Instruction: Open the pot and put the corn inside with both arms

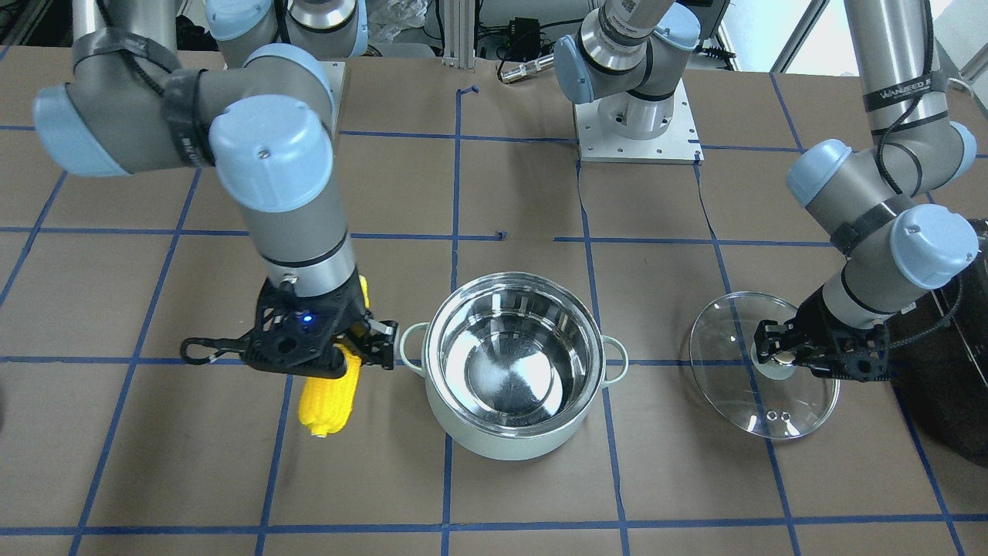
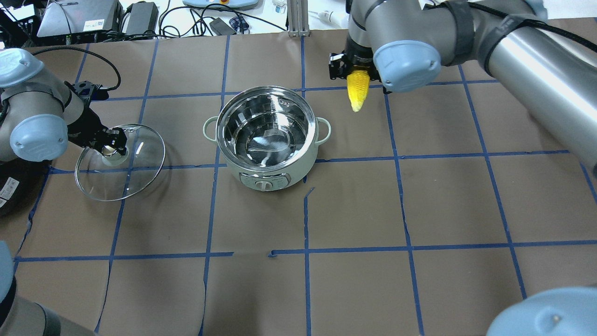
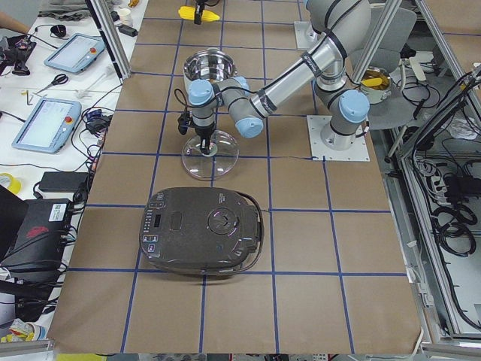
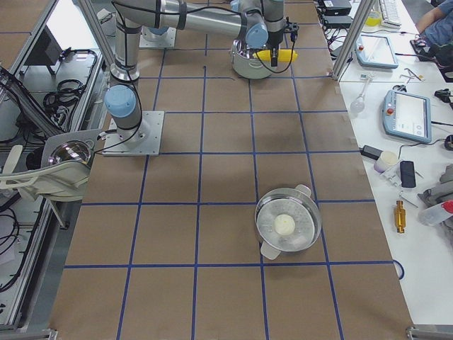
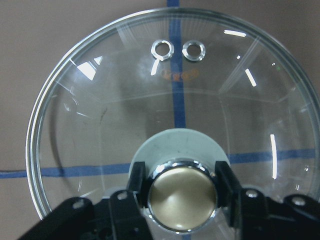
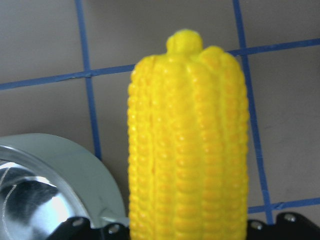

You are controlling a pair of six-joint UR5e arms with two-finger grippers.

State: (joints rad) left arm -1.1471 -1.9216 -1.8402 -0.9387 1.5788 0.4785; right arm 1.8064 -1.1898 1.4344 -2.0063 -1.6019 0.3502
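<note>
The mint-green pot (image 2: pixel 267 135) stands open mid-table, its steel inside empty; it also shows in the front view (image 1: pixel 513 363). My left gripper (image 2: pixel 111 148) is shut on the brass knob (image 5: pixel 182 195) of the glass lid (image 2: pixel 135 170). It holds the lid low over the table to the pot's left, and I cannot tell whether the lid rests on it. Black fingers (image 5: pixel 136 182) flank the knob. My right gripper (image 2: pixel 355 70) is shut on the yellow corn (image 2: pixel 358 91), held above the table beside the pot's right handle. The corn (image 6: pixel 189 150) fills the right wrist view, with the pot's rim (image 6: pixel 60 160) at lower left.
A large black appliance (image 3: pixel 201 229) lies on the table beyond the lid, close to my left arm (image 1: pixel 949 371). A second steel pot (image 4: pixel 287 225) with a white lump inside stands far off at the table's right end. Blue tape lines grid the brown table.
</note>
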